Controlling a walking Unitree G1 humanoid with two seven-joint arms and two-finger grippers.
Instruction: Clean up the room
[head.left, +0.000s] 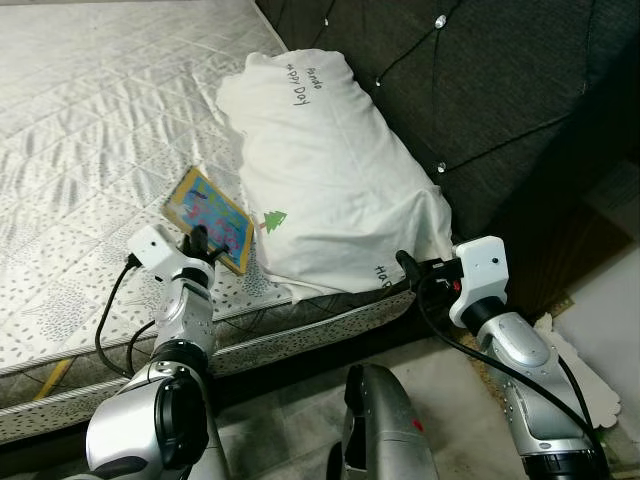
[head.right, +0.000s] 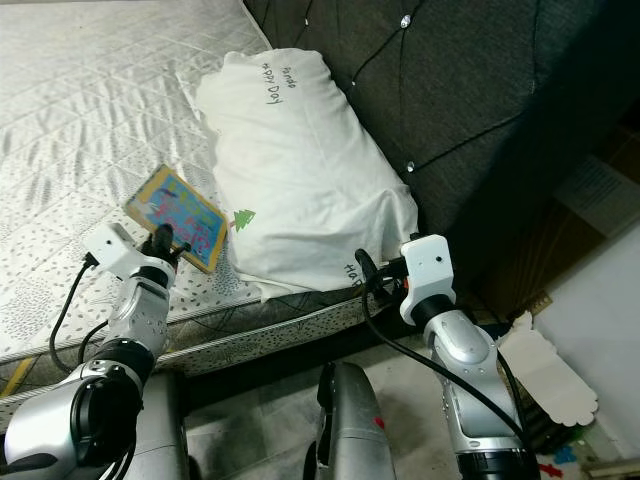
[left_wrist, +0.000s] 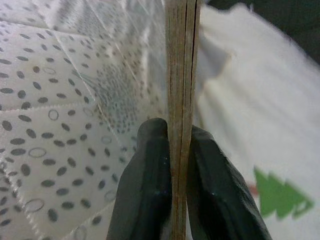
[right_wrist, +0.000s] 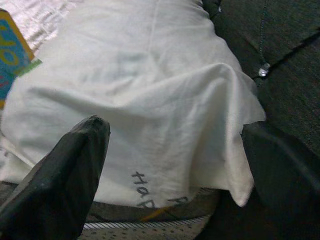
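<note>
Tidying the bed, my left gripper (head.left: 203, 243) pinches the picture book (head.left: 212, 218) at its six o'clock edge, my right gripper (right_wrist: 165, 165) spread wide below the pillow (head.left: 330, 170); next, lift the book away.

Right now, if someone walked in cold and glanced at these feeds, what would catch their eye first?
Probably the big white pillow lying on the bed against the dark padded headboard. Next, the colourful book pinched by its edge in the left tool, held over the dotted mattress beside the pillow. The right tool is open at the pillow's near corner.
</note>
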